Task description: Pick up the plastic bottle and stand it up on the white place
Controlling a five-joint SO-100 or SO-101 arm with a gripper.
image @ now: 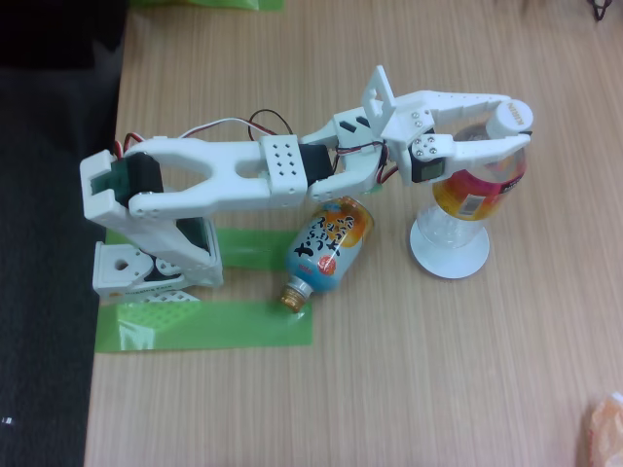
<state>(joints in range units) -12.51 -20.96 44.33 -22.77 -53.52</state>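
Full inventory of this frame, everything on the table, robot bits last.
bottle: 1, clear with white cap and red-orange-yellow label, standing on the plate, right of centre, between the tool's fingers
plate: 1, white, round, under the bottle
can: 1, blue and orange with lettering, lying on its side below the arm, neck toward the green tape
green tape: strips on the table around the arm's base, lower left; another green piece at the top edge
table: 1, light wood
dark floor: along the left side
orange-white thing: 1, bottom right corner, cut off, cannot tell what it is
arm: 1, white, red and black wires, base at left
tool: 1, white, closed around the bottle's upper part
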